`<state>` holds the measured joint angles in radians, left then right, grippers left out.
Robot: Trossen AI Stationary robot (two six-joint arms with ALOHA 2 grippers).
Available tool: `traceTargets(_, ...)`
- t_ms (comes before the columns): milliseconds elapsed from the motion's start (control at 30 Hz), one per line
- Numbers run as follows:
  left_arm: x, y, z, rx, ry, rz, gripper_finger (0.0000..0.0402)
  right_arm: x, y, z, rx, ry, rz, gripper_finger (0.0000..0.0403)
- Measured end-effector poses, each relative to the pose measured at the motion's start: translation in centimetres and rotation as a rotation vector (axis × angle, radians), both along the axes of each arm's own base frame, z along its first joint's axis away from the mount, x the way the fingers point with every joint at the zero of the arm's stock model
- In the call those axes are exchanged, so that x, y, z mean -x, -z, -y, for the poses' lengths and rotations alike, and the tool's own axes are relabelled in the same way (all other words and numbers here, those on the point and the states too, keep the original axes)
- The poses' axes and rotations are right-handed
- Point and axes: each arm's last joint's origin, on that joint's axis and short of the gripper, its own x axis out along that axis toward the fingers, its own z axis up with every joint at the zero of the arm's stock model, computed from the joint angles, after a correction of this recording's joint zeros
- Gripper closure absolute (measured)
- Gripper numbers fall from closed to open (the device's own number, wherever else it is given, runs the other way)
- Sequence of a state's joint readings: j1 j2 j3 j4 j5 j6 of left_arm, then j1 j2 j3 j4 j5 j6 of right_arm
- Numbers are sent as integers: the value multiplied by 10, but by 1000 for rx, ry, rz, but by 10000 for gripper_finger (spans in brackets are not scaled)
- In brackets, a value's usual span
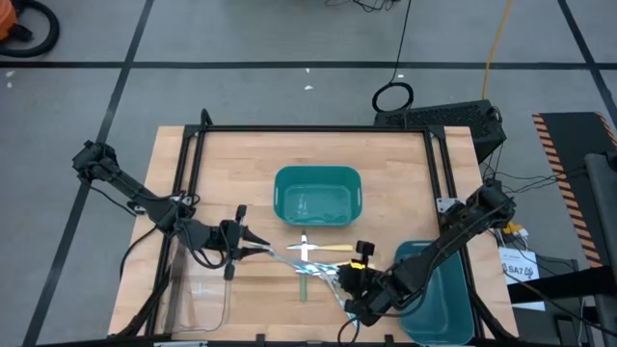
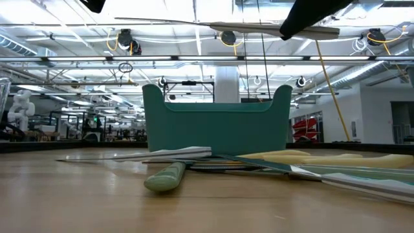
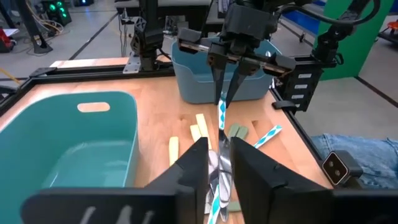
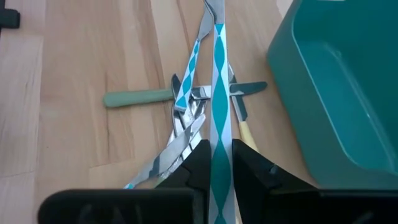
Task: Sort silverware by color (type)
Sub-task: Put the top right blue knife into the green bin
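While most of the silverware (image 1: 313, 265) lies mixed on the desk (image 1: 241, 164), sorting looks barely begun. The right hand (image 4: 214, 163) pinches a teal-patterned piece (image 4: 219, 93); the left hand (image 3: 221, 163) pinches its other end. Both teal bins (image 1: 316, 196) look empty.

Wooden table (image 1: 386, 154), teal bins (image 1: 316, 196), silverware (image 1: 313, 253), perhaps a clear tray (image 1: 198, 299)

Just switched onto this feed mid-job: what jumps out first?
Both grippers meet over the pile of silverware at the table's front middle: the right gripper is shut on a teal-and-white diamond-patterned piece, with the left gripper at its other end. A pale green-handled piece lies beside the pile; a teal plastic bin sits behind.
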<state>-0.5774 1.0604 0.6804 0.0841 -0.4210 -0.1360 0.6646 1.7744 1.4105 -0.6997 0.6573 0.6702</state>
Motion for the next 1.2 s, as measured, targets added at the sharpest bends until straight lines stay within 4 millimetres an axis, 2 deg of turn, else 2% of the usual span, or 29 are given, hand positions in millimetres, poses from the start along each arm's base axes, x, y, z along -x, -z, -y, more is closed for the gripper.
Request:
traceTargets(167,-5,3,4,0,5,10,298,-6,-1,4,-4,2,23,368)
traceTargets(367,-9,5,8,15,8,26,293,-5,-1,5,4,-6,1,368)
traceTargets(567,-9,5,8,22,6,27,293,12,-15,-4,-35,-74,-5,368)
traceTargets(733,-10,5,8,26,4,26,293,31,-31,-17,31,-117,79,368)
traceTargets(867,-9,5,8,27,4,26,293,43,-35,-27,55,-134,122,368)
traceTargets(1000,-9,5,8,37,2,24,293,48,-35,-32,26,-84,163,368)
traceTargets(1200,-10,5,8,21,6,27,293,50,-43,-27,-11,-10,223,368)
